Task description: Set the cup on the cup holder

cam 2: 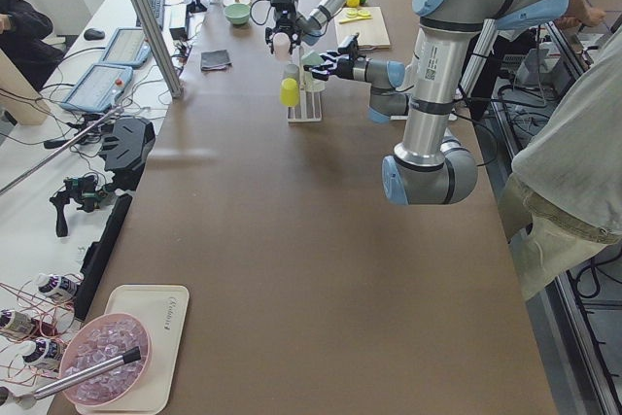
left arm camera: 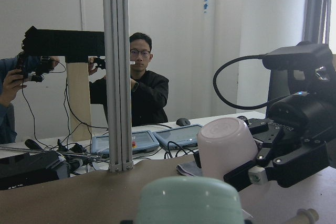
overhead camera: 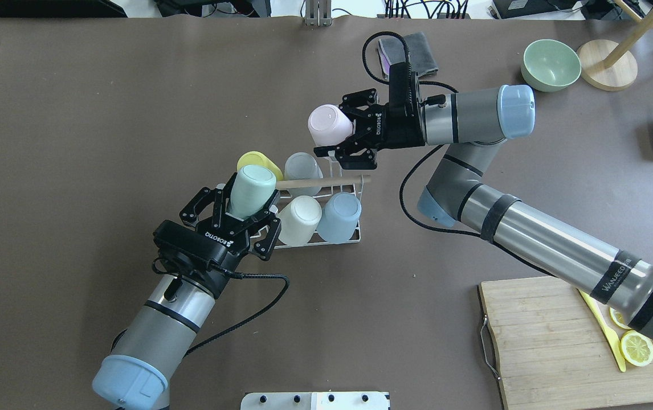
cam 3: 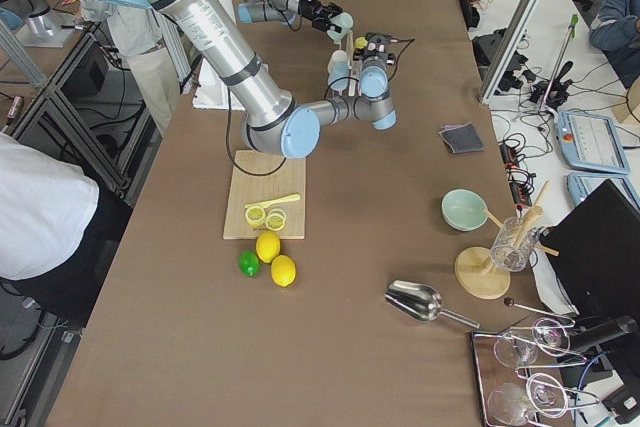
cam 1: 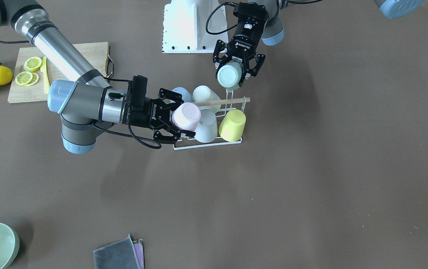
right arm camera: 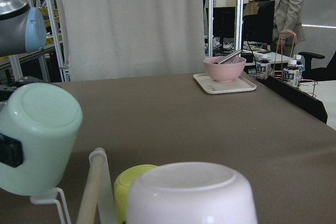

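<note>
The left gripper (overhead camera: 245, 200) pinches a mint cup (overhead camera: 253, 188), the right gripper (overhead camera: 337, 128) a pink cup (overhead camera: 329, 124). The cup holder (overhead camera: 326, 182) sits below and ahead of each. The left seems closer.

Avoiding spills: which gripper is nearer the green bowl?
Right. The right gripper is on the cup holder's side facing the green bowl; the left gripper is on its far side.

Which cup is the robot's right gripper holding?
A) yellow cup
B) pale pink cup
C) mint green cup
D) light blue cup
B: the right gripper grips the pale pink plastic cup, while the left gripper has the mint green plastic cup.
</note>
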